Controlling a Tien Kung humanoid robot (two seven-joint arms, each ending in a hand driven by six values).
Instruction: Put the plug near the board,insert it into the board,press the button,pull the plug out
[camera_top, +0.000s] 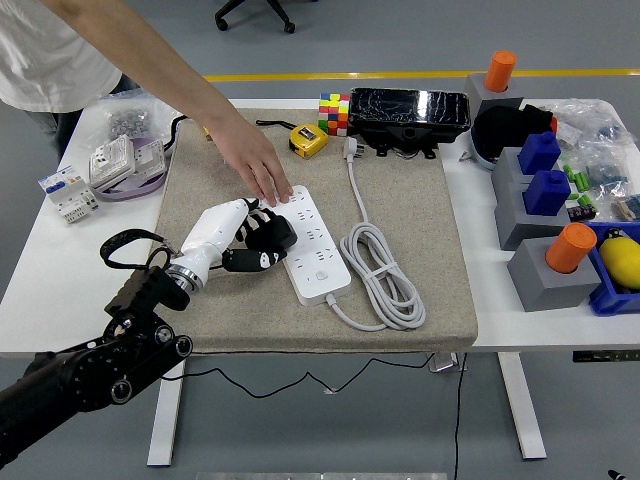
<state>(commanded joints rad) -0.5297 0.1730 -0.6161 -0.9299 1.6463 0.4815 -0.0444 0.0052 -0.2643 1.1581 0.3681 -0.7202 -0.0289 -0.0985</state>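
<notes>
Head view: long white board (312, 243), coiled cable (385, 275).

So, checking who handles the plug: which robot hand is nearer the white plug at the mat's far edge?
Left. The left hand sits by the power strip, well short of the plug; the right hand is out of view.

grey floor (100, 420), yellow line (400, 74), chair base (255, 12)

A robotics lab: grey floor with a yellow line (400, 74), white tabletop (40, 290) crowded with test parts, grey blocks (545, 270).
</notes>
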